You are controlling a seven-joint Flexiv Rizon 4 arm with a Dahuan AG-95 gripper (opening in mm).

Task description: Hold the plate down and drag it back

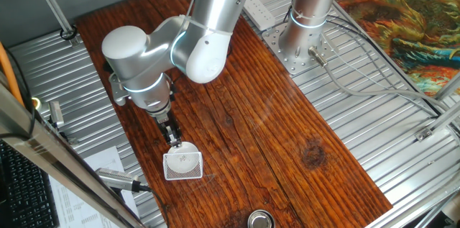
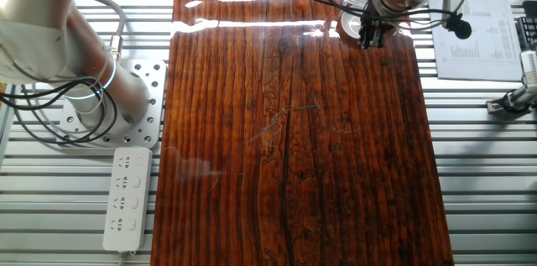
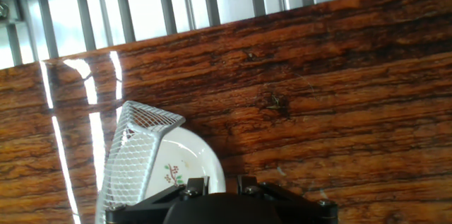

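The small white plate (image 3: 189, 162) has a tiny floral mark at its centre and lies on the wooden table near its end. A white wire-mesh rack (image 3: 134, 160) leans tilted over the plate's left part. In one fixed view the rack (image 1: 182, 166) covers most of the plate (image 1: 184, 147). My gripper (image 1: 174, 140) points down with its fingers close together, their tips at the plate's near rim. In the hand view only the finger bases (image 3: 195, 185) show, just over the plate's edge. In the other fixed view the gripper (image 2: 369, 41) stands beside the pale plate (image 2: 348, 26).
A round metallic cup (image 1: 260, 219) stands at the table's near end. A second arm's base (image 1: 298, 37) is bolted beside the table. A power strip (image 2: 126, 197) lies by it. Papers (image 2: 482, 35) lie past the table's edge. Metal slats surround the wooden top.
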